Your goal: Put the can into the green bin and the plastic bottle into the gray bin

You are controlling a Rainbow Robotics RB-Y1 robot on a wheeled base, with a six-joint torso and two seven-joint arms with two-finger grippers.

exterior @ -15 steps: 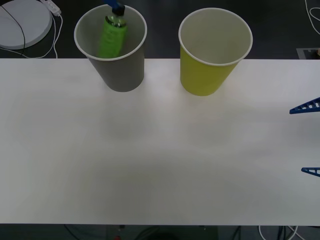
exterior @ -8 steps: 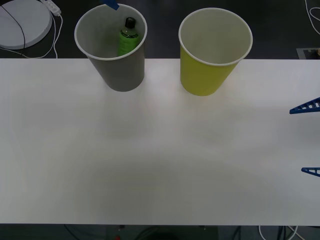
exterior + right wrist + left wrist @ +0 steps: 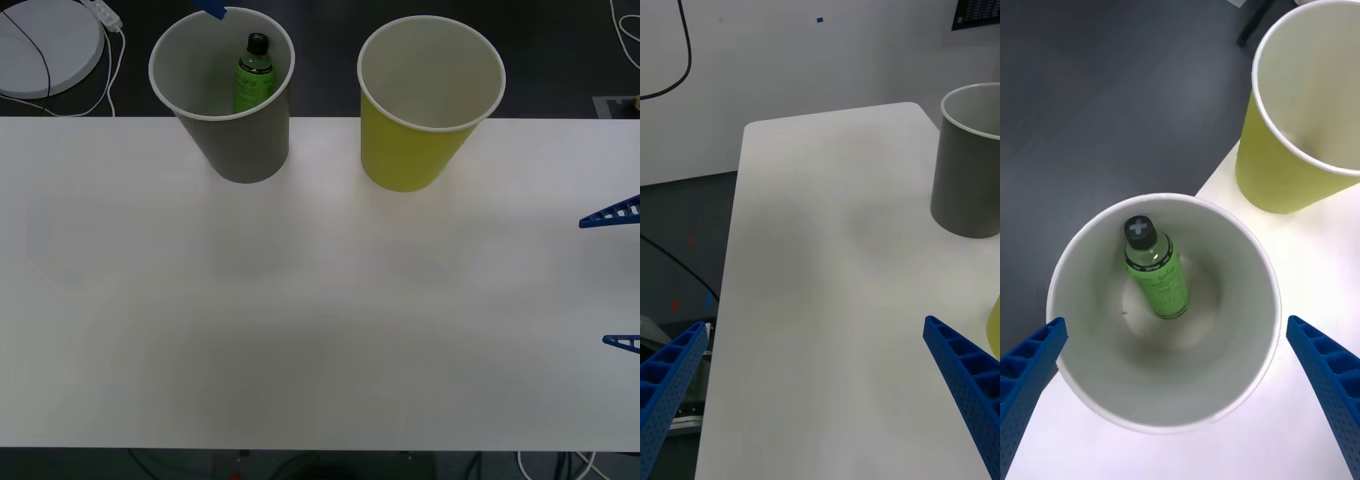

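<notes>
Plastic bottle (image 3: 1154, 276): you see it leaning inside the gray bin (image 3: 1247, 360);
Left gripper (image 3: 1176, 394): fingers spread, above the bin;
Right gripper (image 3: 816, 397): fingers apart over the table (image 3: 320, 300)

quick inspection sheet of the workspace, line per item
surface: white table, bare apart from the two bins
job's things: plastic bottle leaning inside the gray bin, cap up; green bin upright beside it, no can visible
clutter: nothing seen on the table
end effectors: left end effector open above the gray bin; right end effector open, over the table's right edge
cables: white cable on the floor past the far edge
surroundings: round white disc on dark floor
</notes>
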